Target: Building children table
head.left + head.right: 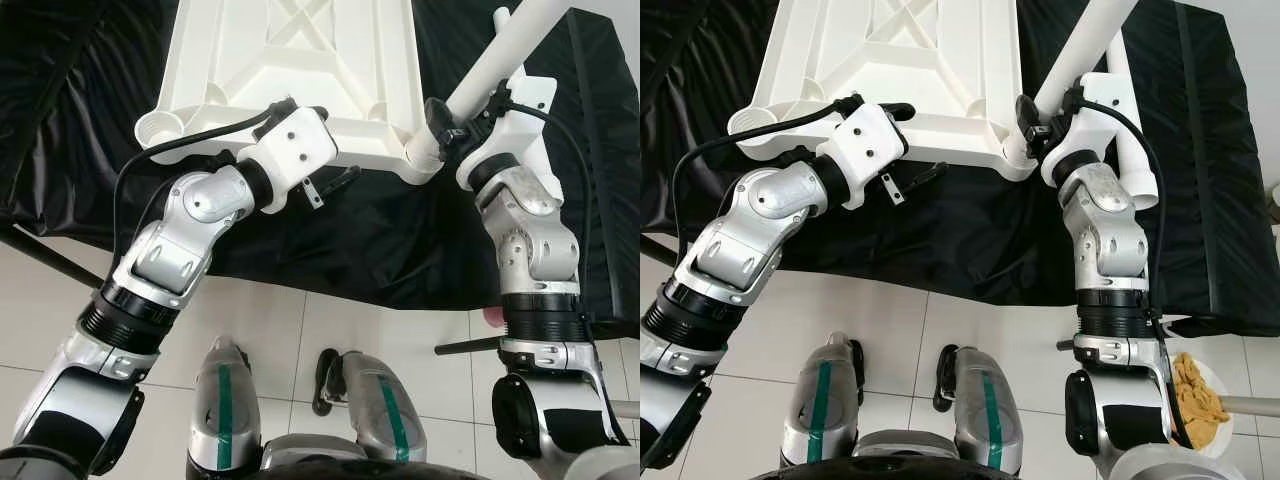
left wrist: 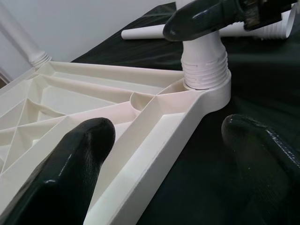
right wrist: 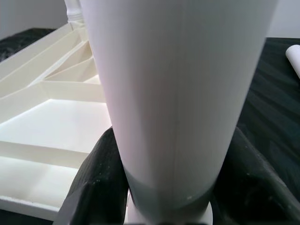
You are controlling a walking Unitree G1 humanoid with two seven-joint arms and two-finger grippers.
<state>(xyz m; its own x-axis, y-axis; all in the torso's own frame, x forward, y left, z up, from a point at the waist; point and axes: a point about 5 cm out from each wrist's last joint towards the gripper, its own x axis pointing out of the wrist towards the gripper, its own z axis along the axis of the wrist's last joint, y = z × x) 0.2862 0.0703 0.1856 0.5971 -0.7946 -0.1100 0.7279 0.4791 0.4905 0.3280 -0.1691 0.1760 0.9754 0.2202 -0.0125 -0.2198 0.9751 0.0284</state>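
So far the white tabletop (image 1: pixel 300 70) lies upside down on the black-draped surface (image 1: pixel 330 240). At its 5 o'clock corner the right pincer (image 1: pixel 442 125) grips a leg (image 1: pixel 500 55) in its socket; the left pincer (image 1: pixel 335 183) hovers open nearby. Another leg (image 2: pixel 145 33) awaits fitting.

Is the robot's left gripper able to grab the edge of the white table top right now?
Probably yes. The left gripper is open, right at the near rim of the table top, with nothing between them.
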